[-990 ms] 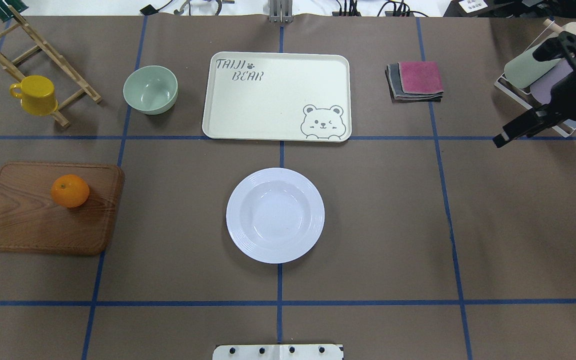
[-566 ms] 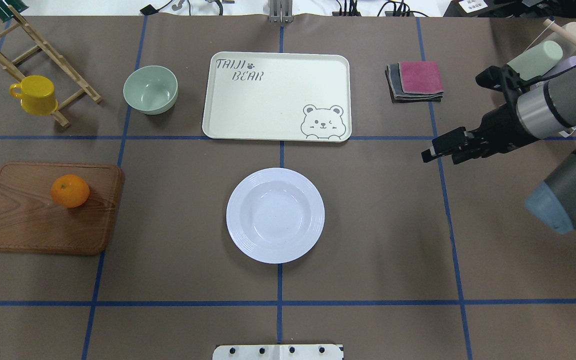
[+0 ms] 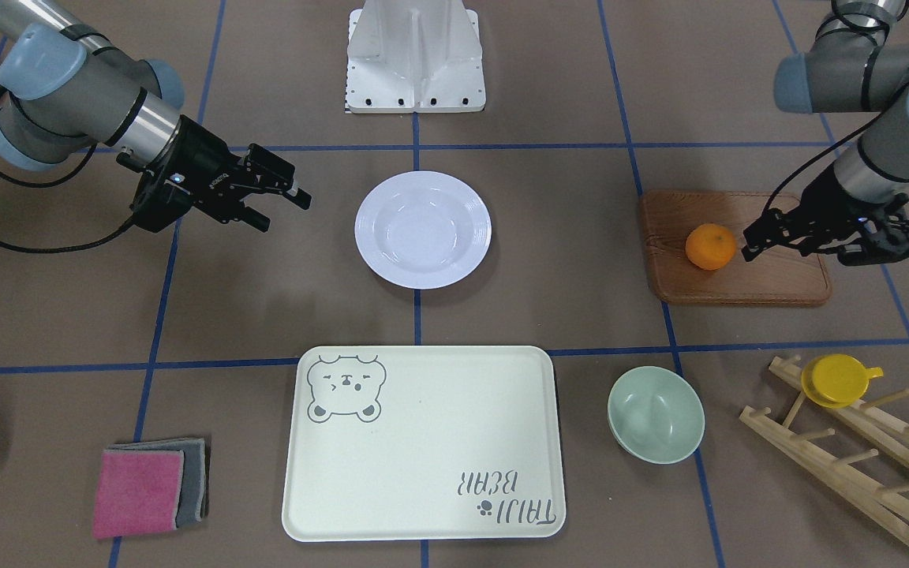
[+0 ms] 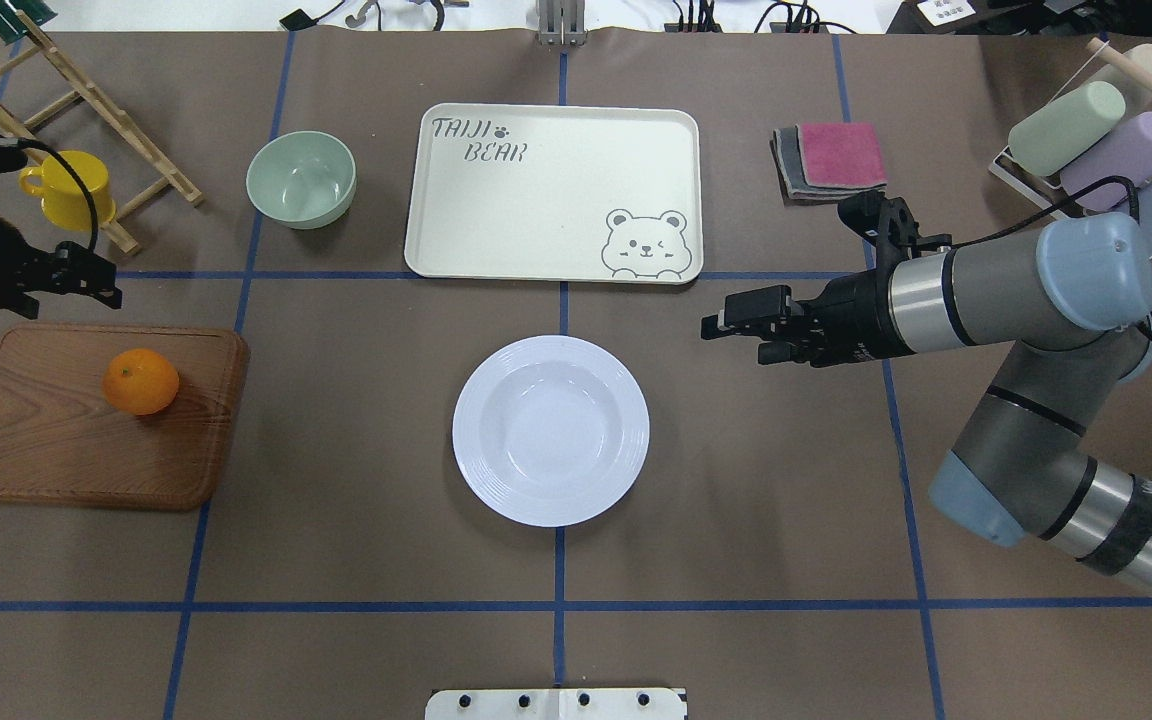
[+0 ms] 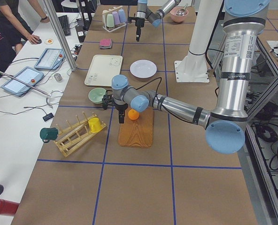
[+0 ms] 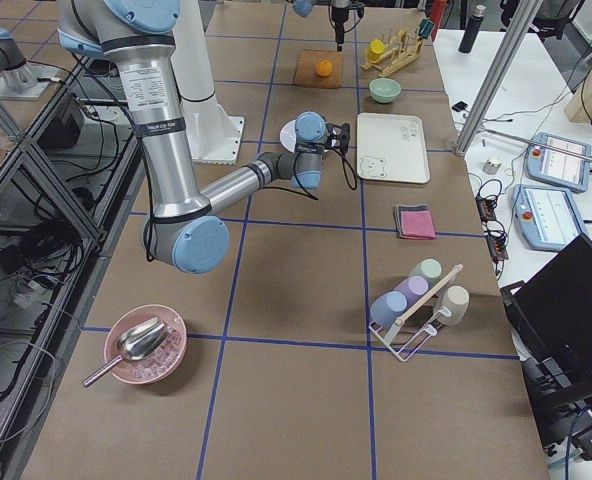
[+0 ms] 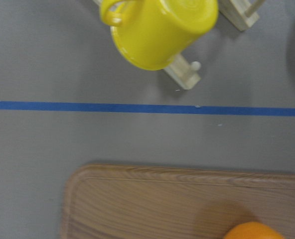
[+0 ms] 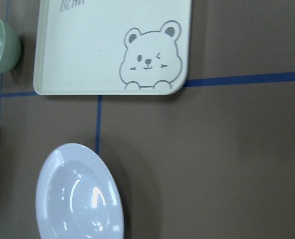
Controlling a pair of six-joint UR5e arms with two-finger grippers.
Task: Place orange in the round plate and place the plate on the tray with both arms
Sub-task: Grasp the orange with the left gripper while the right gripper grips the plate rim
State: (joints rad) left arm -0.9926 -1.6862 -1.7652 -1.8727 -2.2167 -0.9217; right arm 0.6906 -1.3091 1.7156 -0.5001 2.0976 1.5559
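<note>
The orange [image 4: 140,381] [image 3: 711,246] lies on a brown wooden board [image 4: 66,450]. My left gripper [image 4: 108,283] [image 3: 754,241] hangs open just beyond the board's far edge, close to the orange and not touching it. The left wrist view catches only the orange's top [image 7: 249,231]. The round plate [image 4: 550,430] [image 8: 77,194] sits empty at the table's middle. The tray [image 4: 556,190] [image 3: 423,442] lies empty behind it. My right gripper [image 4: 733,342] [image 3: 286,214] is open, holding nothing, to the right of the plate and above the table.
A pale-green bowl [image 4: 301,180] stands left of the tray. A yellow cup [image 4: 71,190] hangs on a wooden rack [image 4: 86,100] at far left. Folded cloths [image 4: 831,160] and a cup rack [image 4: 1086,140] are at far right. People stand at a side desk [image 5: 7,28].
My right arm swung in from the right edge towards the plate. My left gripper came into view from the left edge and now sits over the board's far edge.
</note>
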